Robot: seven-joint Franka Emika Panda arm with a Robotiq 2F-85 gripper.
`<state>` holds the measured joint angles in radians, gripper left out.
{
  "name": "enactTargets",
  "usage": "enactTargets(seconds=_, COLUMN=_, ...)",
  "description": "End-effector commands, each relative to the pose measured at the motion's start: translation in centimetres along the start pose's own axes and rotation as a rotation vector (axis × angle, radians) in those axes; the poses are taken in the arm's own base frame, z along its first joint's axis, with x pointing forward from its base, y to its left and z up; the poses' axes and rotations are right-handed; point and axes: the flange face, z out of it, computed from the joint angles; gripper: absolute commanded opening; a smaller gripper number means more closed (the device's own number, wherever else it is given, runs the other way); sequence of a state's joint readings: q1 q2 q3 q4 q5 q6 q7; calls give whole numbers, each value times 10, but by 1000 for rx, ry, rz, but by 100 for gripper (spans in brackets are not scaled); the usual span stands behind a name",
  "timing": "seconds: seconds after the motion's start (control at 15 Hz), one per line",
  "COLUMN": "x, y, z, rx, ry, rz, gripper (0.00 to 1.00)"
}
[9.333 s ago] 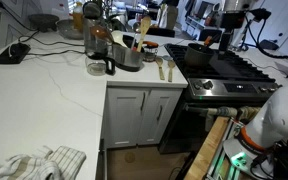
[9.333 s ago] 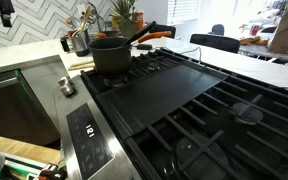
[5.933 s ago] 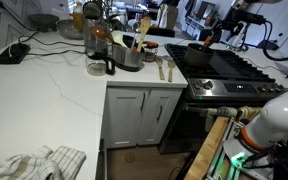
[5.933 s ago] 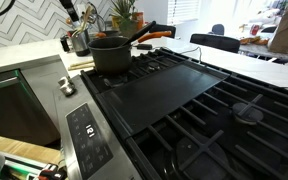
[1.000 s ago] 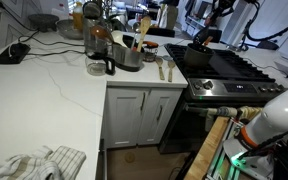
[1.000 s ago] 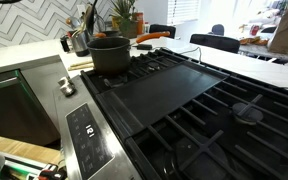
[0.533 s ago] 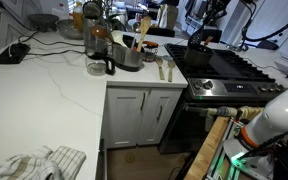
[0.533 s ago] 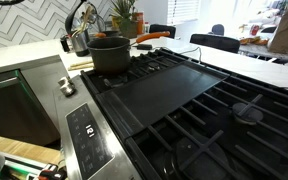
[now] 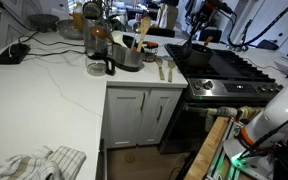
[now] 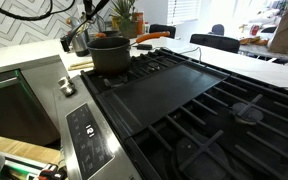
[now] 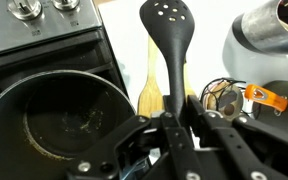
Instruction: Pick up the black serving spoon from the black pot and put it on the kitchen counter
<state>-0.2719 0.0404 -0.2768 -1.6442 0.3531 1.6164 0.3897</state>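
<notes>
While end effector (image 11: 174,125) grips slim black serving spoon (image 11: 167,30), perforated oval head outside round black pot (image 11: 14,115).

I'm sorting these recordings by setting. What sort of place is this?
Most likely a kitchen, probably a home one: a black-and-steel gas range with a black pot on it, a white stone counter over white panelled cabinets, and herringbone wall tiles behind.

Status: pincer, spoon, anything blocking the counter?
Pincer shut on slim black slotted serving spoon. Spoon out of wide matte-black pot, not yet on white stone counter. Pale wooden spatula lies under spoon head; shiny steel pot beside.
</notes>
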Motion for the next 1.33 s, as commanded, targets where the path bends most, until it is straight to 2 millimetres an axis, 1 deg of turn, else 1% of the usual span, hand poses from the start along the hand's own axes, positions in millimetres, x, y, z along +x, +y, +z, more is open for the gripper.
enactTargets(seconds=0.0, x=23, y=-19, z=27, rx=-27, ry=-65, rz=-34, gripper=5)
enactTargets(seconds=0.27, x=39, y=-39, z=64, rx=-66, ry=-125, rz=-55, gripper=5)
enactTargets(seconds=0.47, x=48, y=-49, z=90, rx=-52, ry=-235, rz=-51, gripper=5)
enactTargets(seconds=0.6, x=56, y=-53, z=108, rx=-63, ry=-261, rz=-30, gripper=5)
enactTargets(seconds=1.0, x=87, y=-47, z=153, rx=-97, ry=-271, rz=35, gripper=5)
enactTargets(seconds=1.27, x=95, y=-45, z=174, rx=-142, ry=-258, rz=49, gripper=5)
